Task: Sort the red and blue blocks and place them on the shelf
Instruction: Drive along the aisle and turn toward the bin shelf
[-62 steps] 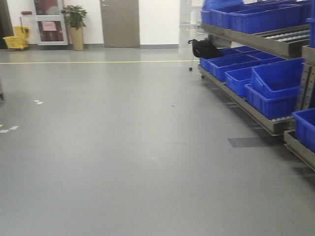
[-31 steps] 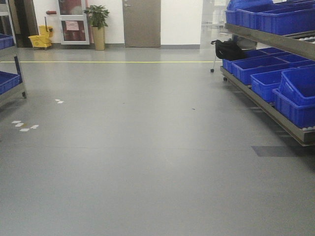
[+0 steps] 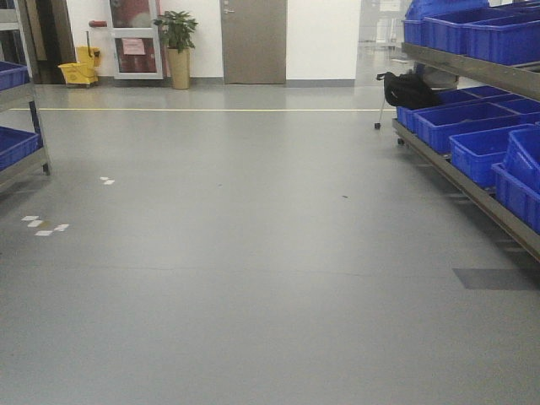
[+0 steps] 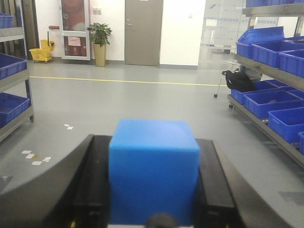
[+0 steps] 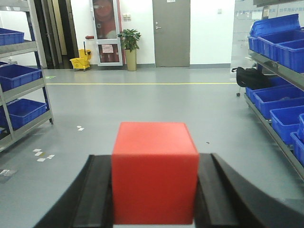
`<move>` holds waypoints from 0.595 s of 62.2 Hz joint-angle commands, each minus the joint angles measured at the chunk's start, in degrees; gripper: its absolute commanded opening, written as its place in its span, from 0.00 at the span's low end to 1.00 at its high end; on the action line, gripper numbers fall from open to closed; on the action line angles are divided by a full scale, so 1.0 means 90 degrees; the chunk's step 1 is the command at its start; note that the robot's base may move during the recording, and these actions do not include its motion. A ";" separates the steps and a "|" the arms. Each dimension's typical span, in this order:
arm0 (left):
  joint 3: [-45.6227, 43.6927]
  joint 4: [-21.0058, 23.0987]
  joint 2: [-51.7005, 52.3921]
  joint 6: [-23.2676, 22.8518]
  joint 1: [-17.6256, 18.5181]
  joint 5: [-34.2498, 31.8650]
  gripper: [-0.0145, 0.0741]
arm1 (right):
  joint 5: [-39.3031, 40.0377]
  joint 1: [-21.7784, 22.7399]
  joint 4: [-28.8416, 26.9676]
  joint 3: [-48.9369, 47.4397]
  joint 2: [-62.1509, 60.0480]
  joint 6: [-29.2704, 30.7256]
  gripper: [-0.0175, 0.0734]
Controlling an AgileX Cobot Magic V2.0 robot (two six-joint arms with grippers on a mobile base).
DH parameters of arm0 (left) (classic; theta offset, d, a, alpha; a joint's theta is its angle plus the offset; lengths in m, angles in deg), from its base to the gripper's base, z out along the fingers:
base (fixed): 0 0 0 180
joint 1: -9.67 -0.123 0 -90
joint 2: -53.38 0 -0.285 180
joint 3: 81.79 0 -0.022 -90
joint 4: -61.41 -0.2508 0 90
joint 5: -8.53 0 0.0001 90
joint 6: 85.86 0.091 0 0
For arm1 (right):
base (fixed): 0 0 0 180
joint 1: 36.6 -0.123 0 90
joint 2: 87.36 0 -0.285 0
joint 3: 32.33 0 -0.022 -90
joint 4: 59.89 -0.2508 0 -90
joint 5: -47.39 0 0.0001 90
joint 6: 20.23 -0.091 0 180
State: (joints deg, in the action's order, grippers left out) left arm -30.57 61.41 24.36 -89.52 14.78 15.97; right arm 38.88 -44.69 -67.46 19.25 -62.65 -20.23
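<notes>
A bright blue block (image 4: 153, 168) fills the middle of the left wrist view, clamped between the black fingers (image 4: 95, 185) of my left gripper (image 4: 153, 156), which is shut on it. In the right wrist view a bright red block (image 5: 154, 171) sits the same way between the black fingers (image 5: 211, 190) of my right gripper (image 5: 154, 161), shut on it. Both blocks are carried above the grey floor. The front view shows neither gripper nor block. A metal shelf (image 3: 472, 190) runs along the right; another shelf (image 3: 21, 93) stands at the left edge.
Large blue bins (image 3: 468, 114) fill the right shelf, and more blue bins (image 5: 21, 76) sit on the left one. A black bag (image 3: 409, 89) lies by the right shelf's far end. A closed door (image 3: 253, 40), a potted plant (image 3: 179, 46) and a yellow mop bucket (image 3: 78, 72) line the back wall.
The front view has swung to the left: the right shelf and its bins slid toward the right edge, and the left shelf came into view at the left.
</notes>
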 commanded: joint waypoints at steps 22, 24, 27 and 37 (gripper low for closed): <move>-0.0184 0.0000 -0.0031 -0.0021 -0.0003 -0.0571 0.31 | 0.0579 0.0022 -0.0008 -0.0157 0.0049 0.0064 0.25; -0.0184 0.0000 -0.0031 -0.0021 -0.0003 -0.0571 0.31 | 0.0579 0.0022 -0.0008 -0.0157 0.0049 0.0064 0.25; -0.0184 0.0000 -0.0031 -0.0021 -0.0003 -0.0571 0.31 | 0.0579 0.0022 -0.0008 -0.0157 0.0049 0.0064 0.25; -0.0184 0.0000 -0.0031 -0.0021 -0.0003 -0.0571 0.31 | 0.0579 0.0022 -0.0008 -0.0157 0.0049 0.0064 0.25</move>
State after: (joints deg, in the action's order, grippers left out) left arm -30.57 61.41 24.36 -89.52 14.78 15.97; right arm 38.88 -44.69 -67.46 19.25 -62.65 -20.23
